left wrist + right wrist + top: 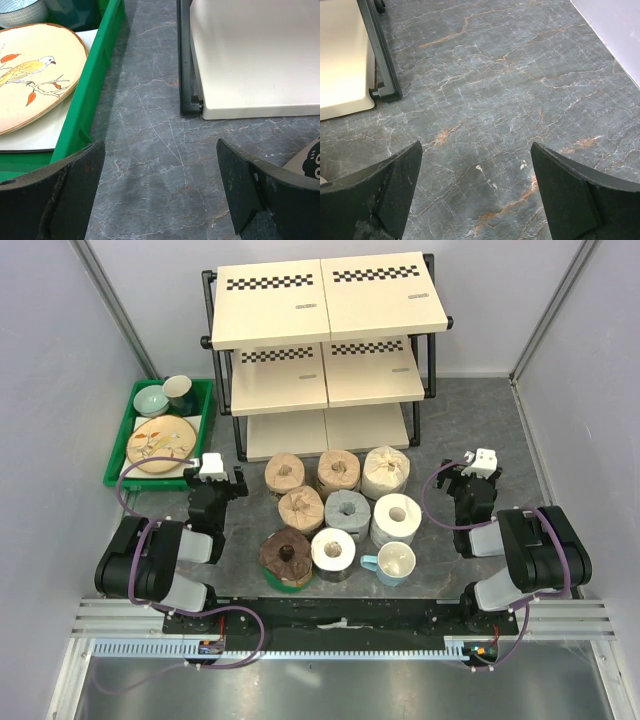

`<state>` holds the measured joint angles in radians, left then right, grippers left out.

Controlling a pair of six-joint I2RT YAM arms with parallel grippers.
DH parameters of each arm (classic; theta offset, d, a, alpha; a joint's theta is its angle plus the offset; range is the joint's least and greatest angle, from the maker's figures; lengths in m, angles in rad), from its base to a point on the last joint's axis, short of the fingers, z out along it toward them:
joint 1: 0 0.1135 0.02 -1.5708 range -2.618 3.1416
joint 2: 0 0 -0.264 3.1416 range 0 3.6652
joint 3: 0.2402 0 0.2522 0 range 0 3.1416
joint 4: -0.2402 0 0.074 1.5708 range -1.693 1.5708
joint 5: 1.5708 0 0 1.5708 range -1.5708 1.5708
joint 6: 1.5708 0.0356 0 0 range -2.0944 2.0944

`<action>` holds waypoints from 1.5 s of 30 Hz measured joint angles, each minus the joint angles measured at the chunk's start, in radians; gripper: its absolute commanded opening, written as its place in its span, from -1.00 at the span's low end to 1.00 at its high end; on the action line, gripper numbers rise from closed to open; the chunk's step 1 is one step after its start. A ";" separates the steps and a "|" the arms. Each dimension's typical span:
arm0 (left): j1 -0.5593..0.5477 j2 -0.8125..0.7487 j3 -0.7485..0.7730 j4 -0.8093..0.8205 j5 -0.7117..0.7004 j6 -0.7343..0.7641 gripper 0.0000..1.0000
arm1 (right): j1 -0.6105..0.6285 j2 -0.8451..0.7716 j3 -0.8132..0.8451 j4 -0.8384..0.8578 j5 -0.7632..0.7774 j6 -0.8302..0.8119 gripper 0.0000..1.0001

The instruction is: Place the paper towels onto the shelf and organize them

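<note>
Several paper towels stand upright in a cluster on the grey marbled table in front of the shelf [325, 300]. Among them are tan rolls [285, 473], a cream roll [386, 472], a grey roll [347, 510], a white roll [396, 519] and a dark brown roll [287, 556]. The three-tier shelf is bare, and its bottom board [250, 60] shows ahead in the left wrist view. My left gripper [215, 480] [160, 150] hovers open over bare table, left of the cluster. My right gripper [468, 472] [476, 150] is open too, right of the cluster. Neither holds anything.
A green tray [118, 455] [95, 80] with a bird-painted plate [35, 75] and bowls sits left of the shelf. A white mug [392, 563] with a blue handle stands at the cluster's near right. Walls close in on both sides. The shelf's black foot [385, 85] lies ahead-left of the right gripper.
</note>
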<state>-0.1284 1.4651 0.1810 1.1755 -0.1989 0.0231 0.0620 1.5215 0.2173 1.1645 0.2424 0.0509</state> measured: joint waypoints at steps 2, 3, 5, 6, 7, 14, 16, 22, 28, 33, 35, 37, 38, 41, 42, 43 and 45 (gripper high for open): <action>0.000 0.000 0.000 0.000 0.000 0.000 0.99 | 0.001 0.000 0.000 0.000 0.000 0.000 0.96; 0.000 0.000 0.000 0.000 0.000 0.000 0.99 | 0.001 0.000 0.000 0.000 0.000 0.000 0.96; 0.000 0.000 0.000 0.000 0.000 0.000 0.99 | 0.001 0.000 0.000 0.000 0.000 0.000 0.96; 0.000 0.000 0.000 0.000 0.000 0.000 0.99 | 0.001 0.000 0.000 0.000 0.000 0.000 0.96; 0.000 0.000 0.000 0.000 0.000 0.000 0.99 | 0.001 0.000 0.000 0.000 0.000 0.000 0.96; 0.005 0.000 0.002 -0.002 0.000 0.000 0.99 | 0.001 0.000 0.000 0.000 0.000 0.000 0.96; 0.006 0.000 0.002 -0.001 0.000 0.000 0.99 | 0.002 -0.001 0.006 -0.014 -0.006 -0.003 0.96; 0.007 -0.061 0.009 -0.070 -0.012 0.000 0.99 | 0.008 -0.136 0.100 -0.253 -0.004 -0.001 0.96; 0.006 -0.255 0.110 -0.329 -0.056 -0.058 0.99 | 0.009 -0.314 0.155 -0.400 0.040 0.096 0.96; 0.004 -0.366 0.166 -0.530 -0.084 -0.174 0.99 | 0.009 -0.353 0.294 -0.679 0.075 0.244 0.96; 0.003 -0.397 0.183 -0.608 -0.084 -0.218 0.99 | 0.009 -0.384 0.328 -0.767 0.079 0.280 0.96; 0.003 -0.428 0.200 -0.680 -0.082 -0.256 0.99 | 0.009 -0.440 0.335 -0.842 0.080 0.301 0.96; 0.003 -0.449 0.204 -0.714 -0.080 -0.277 0.99 | 0.010 -0.472 0.336 -0.877 0.081 0.309 0.96; 0.002 -0.507 0.206 -0.779 -0.078 -0.329 0.99 | 0.010 -0.548 0.354 -0.989 0.101 0.332 0.96; 0.002 -0.526 0.207 -0.799 -0.061 -0.351 0.99 | 0.010 -0.561 0.370 -1.037 0.121 0.345 0.96; 0.002 -0.534 0.208 -0.809 -0.050 -0.363 0.99 | 0.010 -0.567 0.386 -1.075 0.137 0.355 0.96; 0.002 -0.538 0.217 -0.835 -0.003 -0.392 0.99 | 0.010 -0.567 0.430 -1.167 0.189 0.373 0.96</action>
<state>-0.1265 0.9268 0.3985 0.3405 -0.2016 -0.3691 0.0719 0.9546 0.6472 -0.0025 0.4313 0.4244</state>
